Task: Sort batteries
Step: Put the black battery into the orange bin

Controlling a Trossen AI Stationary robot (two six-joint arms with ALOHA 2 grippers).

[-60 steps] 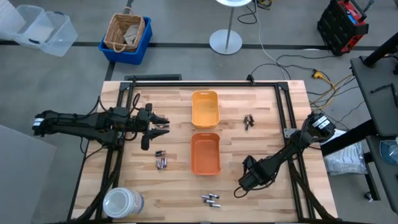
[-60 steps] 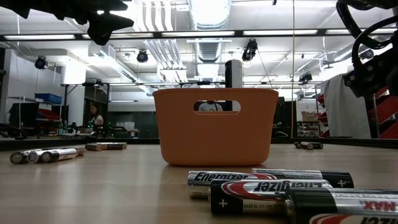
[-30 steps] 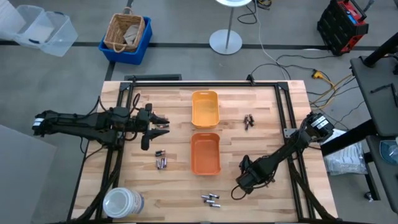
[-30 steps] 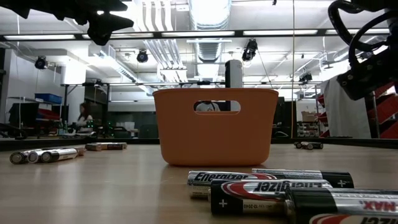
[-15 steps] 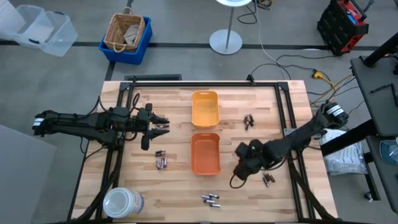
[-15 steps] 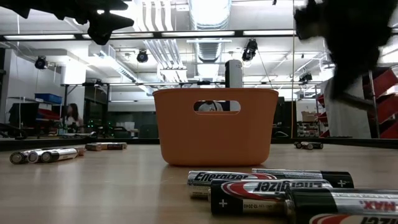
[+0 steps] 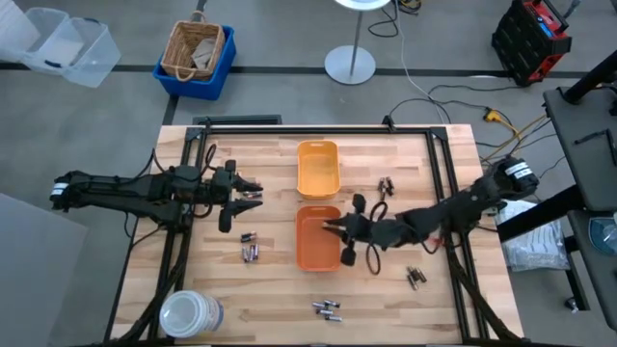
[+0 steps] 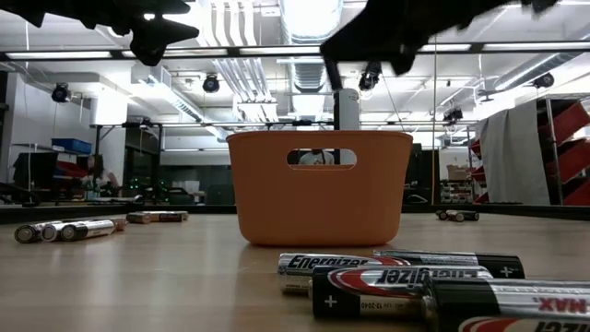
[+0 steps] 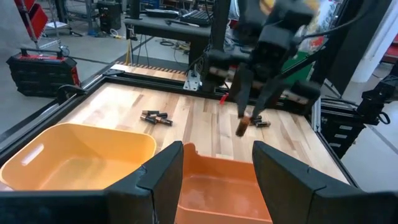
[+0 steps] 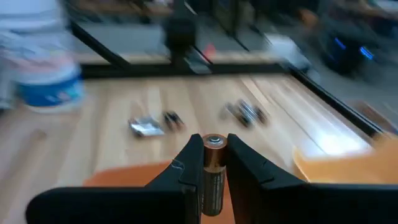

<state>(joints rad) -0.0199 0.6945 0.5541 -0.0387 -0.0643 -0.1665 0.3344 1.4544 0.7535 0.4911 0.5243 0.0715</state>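
Two trays sit mid-table: a yellow-orange tray (image 7: 318, 168) farther off and an orange tray (image 7: 318, 239) nearer. My right gripper (image 7: 332, 229) hovers over the orange tray's right part, shut on one battery (image 10: 212, 177). Other batteries lie on their sides on the wood in small groups: left of the orange tray (image 7: 251, 251), by the near edge (image 7: 328, 308), on the right (image 7: 415, 278) and farther back on the right (image 7: 386, 186). My left gripper (image 7: 253, 191) waits open above the table, left of the trays. My right gripper pinches the battery's round side (image 10: 212, 163) between its two fingers. The battery stands crosswise to the fingers, its copper-coloured end up at their tips. In the left wrist view the fingers (image 9: 240, 93) point down and the battery (image 9: 242, 127) hangs below them, clear of the tray.
A white round tub (image 7: 190, 313) stands at the near left corner. Black frame rails (image 7: 439, 173) run along the table's sides. In the low view, batteries (image 8: 415, 281) lie close in front of the orange tray (image 8: 318, 189).
My right gripper has risen from the table's near right part and swung toward the left and far side, ending above the orange tray with a battery in its fingers. The batteries at the right now show where the arm covered them.
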